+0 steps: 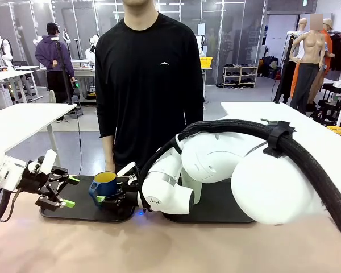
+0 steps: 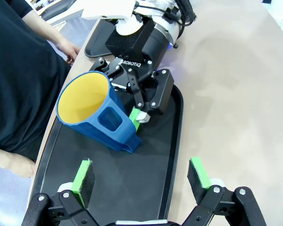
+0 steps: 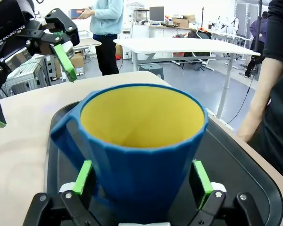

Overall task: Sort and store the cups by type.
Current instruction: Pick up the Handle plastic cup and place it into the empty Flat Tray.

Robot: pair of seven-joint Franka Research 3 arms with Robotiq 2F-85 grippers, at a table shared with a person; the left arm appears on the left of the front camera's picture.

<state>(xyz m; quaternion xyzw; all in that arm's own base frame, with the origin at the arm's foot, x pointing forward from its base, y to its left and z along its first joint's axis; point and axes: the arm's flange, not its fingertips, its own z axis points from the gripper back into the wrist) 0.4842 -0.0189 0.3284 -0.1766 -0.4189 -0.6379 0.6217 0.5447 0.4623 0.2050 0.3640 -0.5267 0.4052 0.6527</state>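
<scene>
A pale tan surface [image 1: 159, 244] carries two black trays; the left tray [image 1: 82, 211] sits at about 9 o'clock from the frame's middle. Over it, the right hand [image 1: 115, 193] is open around a dark blue mug [image 1: 103, 186] with a yellow inside, its green pads [image 3: 82, 176] spread wide, not gripping it. The left hand [image 1: 68, 191] hovers just beside it at 9 o'clock, fingers spread and released. A person in a black top [image 1: 149, 79] stands at 12 o'clock. Behind are white tables [image 1: 20, 122] and a grey floor
</scene>
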